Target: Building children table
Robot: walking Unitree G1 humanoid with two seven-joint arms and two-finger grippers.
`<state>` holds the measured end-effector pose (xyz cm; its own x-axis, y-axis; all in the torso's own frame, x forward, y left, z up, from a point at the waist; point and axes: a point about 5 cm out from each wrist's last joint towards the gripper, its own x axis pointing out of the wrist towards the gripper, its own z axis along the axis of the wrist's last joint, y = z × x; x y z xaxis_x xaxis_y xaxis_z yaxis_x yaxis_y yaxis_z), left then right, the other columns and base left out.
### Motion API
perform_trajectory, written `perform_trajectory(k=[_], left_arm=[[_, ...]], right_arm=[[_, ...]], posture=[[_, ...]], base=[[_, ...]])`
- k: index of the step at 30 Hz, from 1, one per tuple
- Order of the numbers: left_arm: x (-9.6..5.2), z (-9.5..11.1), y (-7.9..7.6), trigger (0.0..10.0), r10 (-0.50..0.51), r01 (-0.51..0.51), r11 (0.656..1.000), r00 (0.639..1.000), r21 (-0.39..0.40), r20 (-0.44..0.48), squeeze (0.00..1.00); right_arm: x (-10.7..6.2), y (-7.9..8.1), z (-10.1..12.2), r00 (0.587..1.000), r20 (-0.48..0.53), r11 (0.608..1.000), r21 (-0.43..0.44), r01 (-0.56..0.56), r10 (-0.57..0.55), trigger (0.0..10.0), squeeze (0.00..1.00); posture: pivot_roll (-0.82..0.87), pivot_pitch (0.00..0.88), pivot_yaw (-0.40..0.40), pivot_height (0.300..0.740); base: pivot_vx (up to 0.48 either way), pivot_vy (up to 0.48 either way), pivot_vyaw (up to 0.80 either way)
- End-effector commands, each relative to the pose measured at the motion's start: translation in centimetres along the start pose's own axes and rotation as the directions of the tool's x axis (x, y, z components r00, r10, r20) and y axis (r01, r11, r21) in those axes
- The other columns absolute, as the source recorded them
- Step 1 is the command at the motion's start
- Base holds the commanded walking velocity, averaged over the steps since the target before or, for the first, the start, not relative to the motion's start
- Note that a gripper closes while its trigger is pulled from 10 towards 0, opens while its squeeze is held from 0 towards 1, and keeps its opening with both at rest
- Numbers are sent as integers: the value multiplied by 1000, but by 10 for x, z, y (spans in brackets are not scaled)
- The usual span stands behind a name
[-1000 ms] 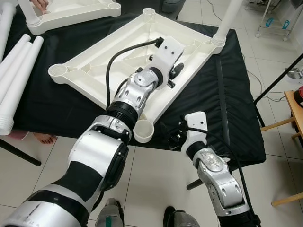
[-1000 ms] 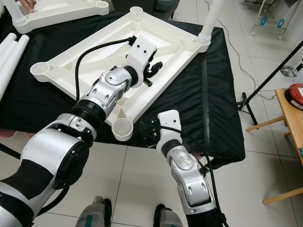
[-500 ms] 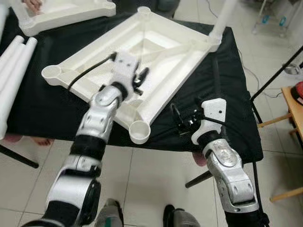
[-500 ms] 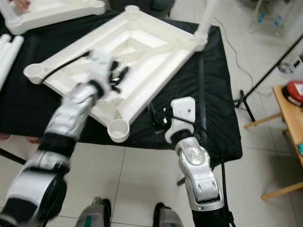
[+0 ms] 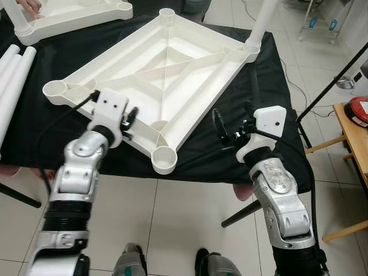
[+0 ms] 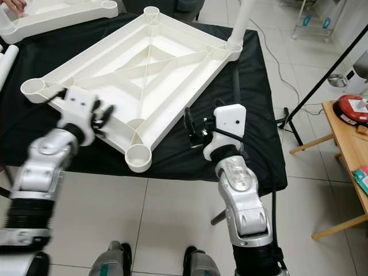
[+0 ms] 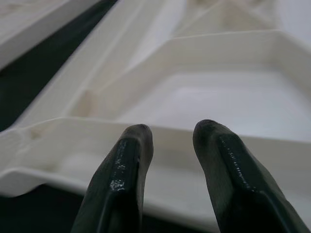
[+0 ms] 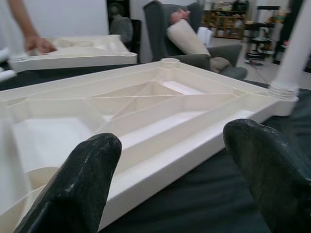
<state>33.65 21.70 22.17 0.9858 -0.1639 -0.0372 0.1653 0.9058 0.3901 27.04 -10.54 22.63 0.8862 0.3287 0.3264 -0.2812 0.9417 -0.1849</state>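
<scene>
A white plastic tabletop lies upside down on the black-clothed table. One white leg stands in its far right corner socket. The near socket and the left socket are open cups. My left gripper hovers at the tabletop's near left rim; in the left wrist view its fingertips stand slightly apart with nothing between them. My right gripper is open wide over the black cloth, just right of the tabletop's near right edge, holding nothing.
A second white tabletop lies at the far left, with a person's hand on it. Loose white legs lie at the table's left side. A wooden side table and a black stand pole are at the right.
My left arm has drawn back from the middle of the tabletop to its near left rim. My right gripper has risen and moved forward over the cloth. The camera has shifted a little.
</scene>
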Motion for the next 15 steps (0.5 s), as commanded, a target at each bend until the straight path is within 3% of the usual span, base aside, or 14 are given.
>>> perform_trajectory(k=[1, 3, 4, 7, 10, 11, 13, 15], left_arm=[[-3, -2, 17, 10000, 74, -74, 997, 997, -8, -33, 0], [-12, -10, 56, 10000, 183, -185, 983, 979, -7, -90, 0], [-12, -10, 56, 10000, 183, -185, 983, 979, -7, -90, 0], [-31, -22, 100, 10000, 304, -307, 952, 939, 6, -162, 0], [-38, -26, 111, 10000, 334, -336, 942, 925, 19, -181, 0], [-47, -32, 124, 10000, 372, -373, 927, 904, 37, -212, 1000], [-61, -42, 140, 10000, 413, -411, 909, 869, 67, -274, 1000], [-61, -42, 140, 10000, 413, -411, 909, 869, 67, -274, 1000]], right_arm=[[0, 9, 3, 998, 15, 998, 9, -63, 63, 10000, 0], [-4, 32, 6, 966, 29, 966, 41, -257, 256, 10000, 0], [-4, 32, 6, 966, 29, 966, 41, -257, 256, 10000, 0], [-9, 52, 10, 898, 51, 893, 91, -440, 437, 10000, 0], [-10, 55, 12, 880, 63, 874, 104, -475, 471, 10000, 0], [-10, 58, 13, 871, 71, 863, 113, -492, 486, 10000, 0], [-8, 59, 15, 868, 79, 860, 116, -496, 490, 10000, 0], [-8, 59, 15, 868, 79, 860, 116, -496, 490, 10000, 0]], posture=[[190, 145, -27, 740], [194, 145, -20, 740], [194, 145, -20, 740], [206, 148, -19, 740], [219, 152, -26, 740], [219, 152, -26, 740], [230, 154, -35, 740], [230, 154, -35, 740]], base=[[0, 0, 0], [0, 0, 0], [0, 0, 0], [0, 0, 0], [0, 0, 0], [0, 0, 0], [0, 0, 0], [0, 0, 0]])
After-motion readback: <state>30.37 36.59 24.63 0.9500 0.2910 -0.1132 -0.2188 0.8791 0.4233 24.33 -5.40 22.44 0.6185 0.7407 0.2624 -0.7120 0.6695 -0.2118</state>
